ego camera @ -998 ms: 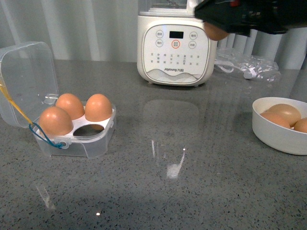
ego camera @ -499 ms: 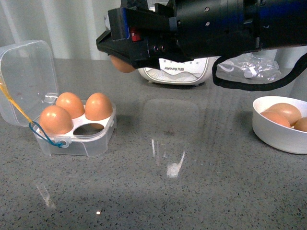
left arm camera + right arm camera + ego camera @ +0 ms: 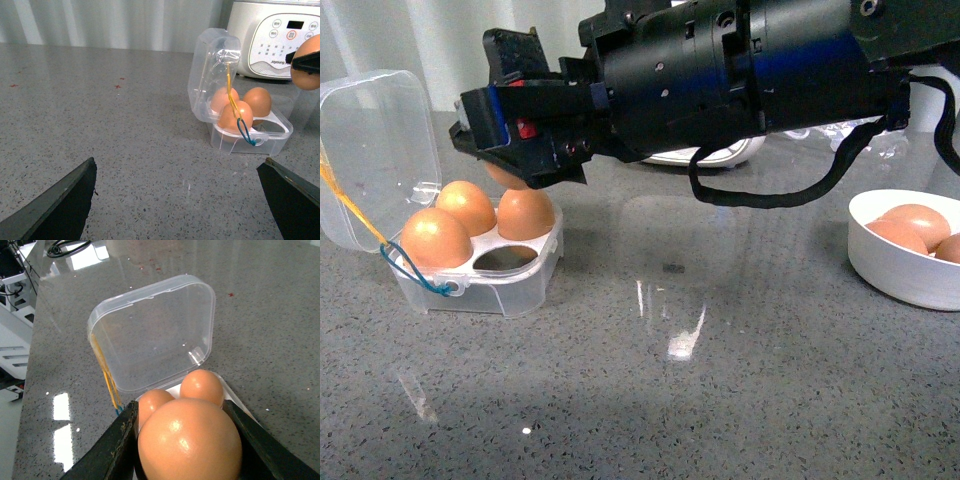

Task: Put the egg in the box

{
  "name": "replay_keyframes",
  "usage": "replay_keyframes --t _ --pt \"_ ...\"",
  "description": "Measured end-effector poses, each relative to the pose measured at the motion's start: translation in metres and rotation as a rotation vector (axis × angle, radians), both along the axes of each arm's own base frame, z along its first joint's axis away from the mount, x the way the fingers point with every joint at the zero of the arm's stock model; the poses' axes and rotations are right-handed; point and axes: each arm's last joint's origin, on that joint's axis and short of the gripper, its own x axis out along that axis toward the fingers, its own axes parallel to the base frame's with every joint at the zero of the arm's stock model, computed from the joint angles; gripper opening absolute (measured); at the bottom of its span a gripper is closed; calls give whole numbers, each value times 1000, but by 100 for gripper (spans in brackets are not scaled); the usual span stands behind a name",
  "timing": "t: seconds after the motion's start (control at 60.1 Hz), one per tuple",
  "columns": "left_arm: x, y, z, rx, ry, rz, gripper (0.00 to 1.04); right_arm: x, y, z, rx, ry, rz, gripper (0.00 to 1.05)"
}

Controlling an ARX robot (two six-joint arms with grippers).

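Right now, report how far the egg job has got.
Done: three eggs sit in the open box. In hand: the right gripper holds the egg between its fingers above the box. Left: lower it into the empty front hollow and release.
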Motion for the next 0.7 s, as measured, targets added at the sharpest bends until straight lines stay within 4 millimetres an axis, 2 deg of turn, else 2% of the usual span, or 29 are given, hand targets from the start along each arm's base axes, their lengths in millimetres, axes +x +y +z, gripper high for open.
replay_keyframes --t 0.699 --pt "0 0 0 0 0 0 98 3 6 -23 -70 15 33 43"
